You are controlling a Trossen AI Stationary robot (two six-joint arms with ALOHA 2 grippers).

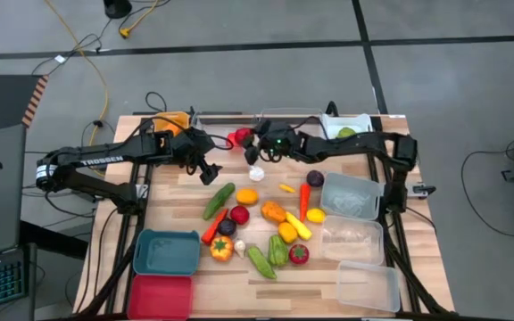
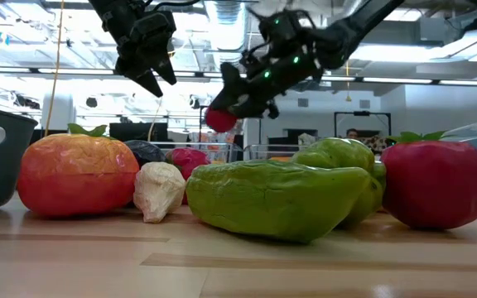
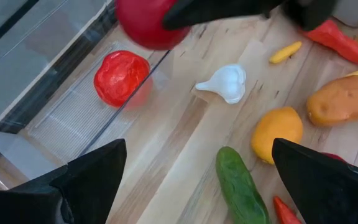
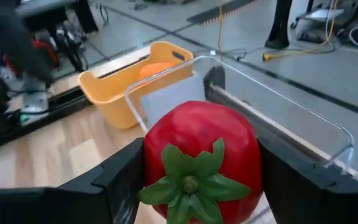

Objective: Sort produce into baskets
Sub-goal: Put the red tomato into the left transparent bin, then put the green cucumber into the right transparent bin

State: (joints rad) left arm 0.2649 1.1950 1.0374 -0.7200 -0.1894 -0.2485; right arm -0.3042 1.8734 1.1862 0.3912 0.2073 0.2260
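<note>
Red tomato [image 4: 197,158] gripped in my right end effector [image 4: 197,168]; centre over clear bin [image 4: 278,112] before release. Left end effector [image 3: 197,180] wide open, empty.

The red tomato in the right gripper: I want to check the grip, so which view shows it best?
The right wrist view: the tomato fills the frame, clamped between both fingers. The low view shows it small, the left wrist view partly, the high view barely.

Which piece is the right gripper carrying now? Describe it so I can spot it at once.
Look to the table's far edge, at the clear bin beside the orange-yellow bin. Just by it the right gripper is closed on a red tomato with a green leafy cap, the only produce lifted off the table.
</note>
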